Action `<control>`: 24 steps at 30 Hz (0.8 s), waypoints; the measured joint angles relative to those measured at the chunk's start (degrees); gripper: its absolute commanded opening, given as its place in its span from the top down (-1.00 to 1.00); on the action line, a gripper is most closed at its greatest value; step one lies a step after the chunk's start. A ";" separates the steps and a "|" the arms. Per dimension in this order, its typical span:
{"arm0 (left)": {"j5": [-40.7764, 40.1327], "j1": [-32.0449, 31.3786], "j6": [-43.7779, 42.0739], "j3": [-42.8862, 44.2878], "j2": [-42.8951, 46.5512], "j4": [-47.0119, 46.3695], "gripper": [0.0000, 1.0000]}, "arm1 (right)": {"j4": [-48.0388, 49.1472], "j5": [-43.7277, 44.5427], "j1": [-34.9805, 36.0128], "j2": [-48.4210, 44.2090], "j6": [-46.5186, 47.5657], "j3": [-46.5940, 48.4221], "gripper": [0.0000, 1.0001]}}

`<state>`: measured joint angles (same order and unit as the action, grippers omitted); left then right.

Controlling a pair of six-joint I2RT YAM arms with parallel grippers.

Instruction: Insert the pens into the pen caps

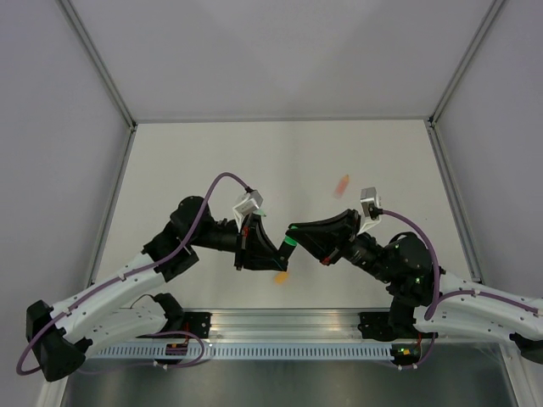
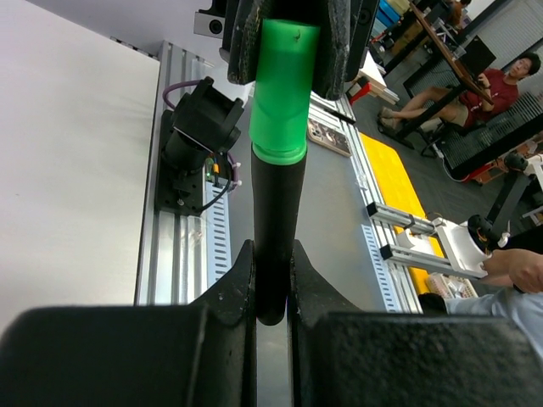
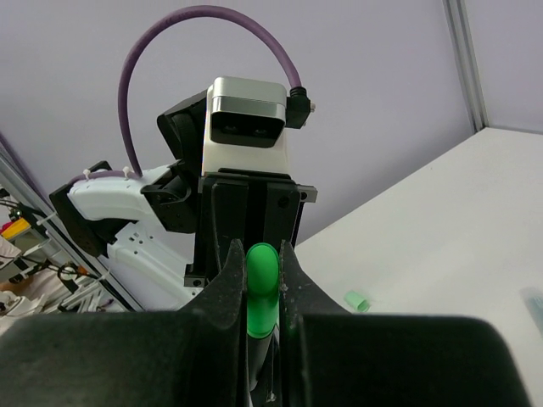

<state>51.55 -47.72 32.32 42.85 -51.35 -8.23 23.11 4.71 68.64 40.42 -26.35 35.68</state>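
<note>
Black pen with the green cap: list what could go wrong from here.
1. The left gripper pinches only the tail end of the black pen. A skewed push from the right gripper, shut on the green cap, could lever it loose.
2. Both are held in the air, so a dropped piece might roll across the table.
3. The orange cap lies close by and could get knocked if the arms descend.

Right end effector [image 3: 260,256] clamps bright green cap [image 3: 261,288]; pale green cap [image 3: 357,300] on table [image 3: 475,220].
</note>
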 measured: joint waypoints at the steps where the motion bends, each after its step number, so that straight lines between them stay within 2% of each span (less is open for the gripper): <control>1: 0.07 0.02 -0.24 0.70 -0.31 0.81 0.95 | 0.61 0.04 -0.07 -0.02 -0.04 -0.17 0.99; 14: -1.31 0.02 -4.70 9.20 -2.64 13.09 0.95 | 5.92 1.77 -0.61 -0.26 -2.40 -1.97 1.00; 24: -5.64 0.09 -7.02 11.74 -4.74 19.41 0.95 | 6.21 8.48 -0.63 0.24 -5.40 -3.41 0.99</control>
<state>45.91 -47.64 25.30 54.59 -56.10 11.18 29.32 13.19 68.01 40.66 -31.75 32.27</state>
